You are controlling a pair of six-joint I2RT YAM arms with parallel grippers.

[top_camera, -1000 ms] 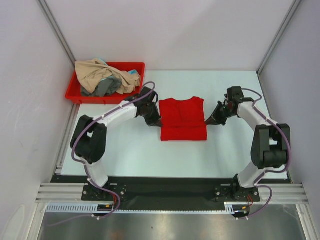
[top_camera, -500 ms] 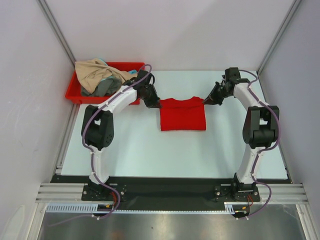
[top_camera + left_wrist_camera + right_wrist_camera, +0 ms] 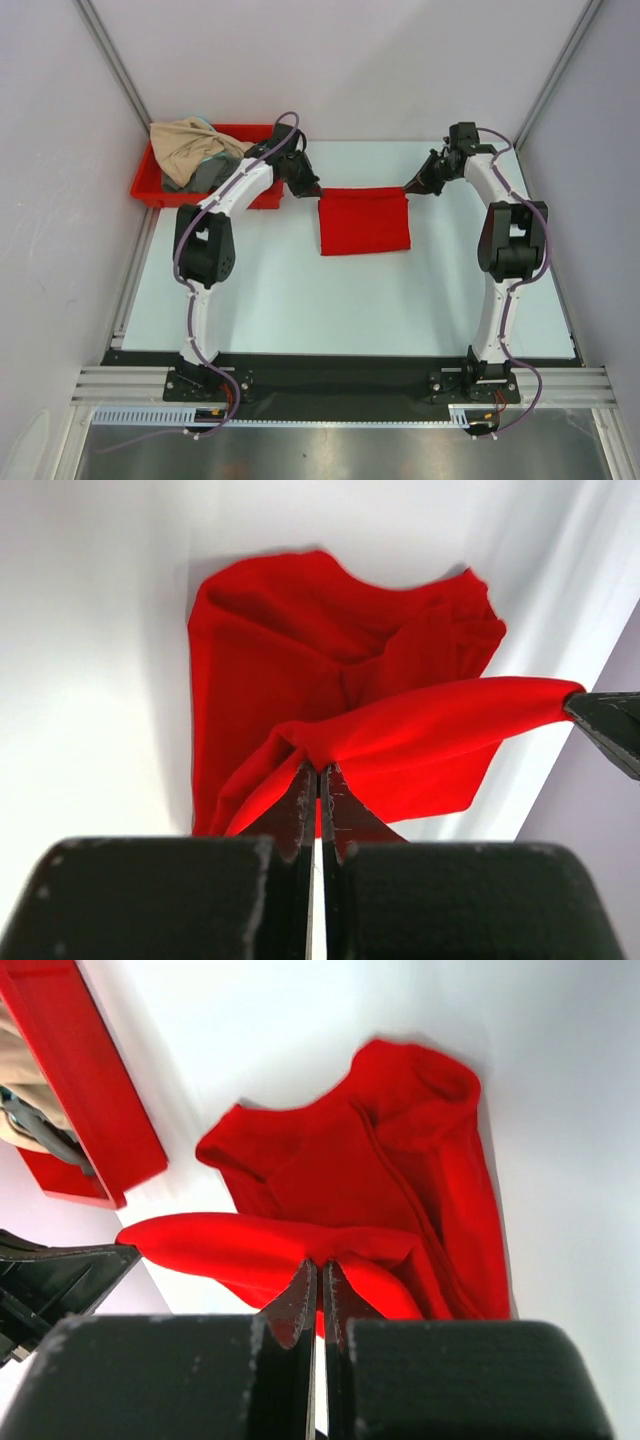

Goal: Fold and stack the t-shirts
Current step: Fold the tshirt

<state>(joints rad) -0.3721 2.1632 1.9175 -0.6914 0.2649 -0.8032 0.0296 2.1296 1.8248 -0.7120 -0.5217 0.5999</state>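
The flat pale-white table point(image 3: 300, 300) carries a bright red cloth t-shirt point(image 3: 364, 228) near centre and a rigid red plastic tray point(image 3: 147, 187) at its far-left corner.

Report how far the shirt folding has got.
Done: nothing is stacked yet. In hand: the left claw and right claw are each shut on a far corner of the red t-shirt, holding that edge taut between them above the table, mid-fold. Left: finishing this fold, then the beige and grey shirts heaped in the red tray.
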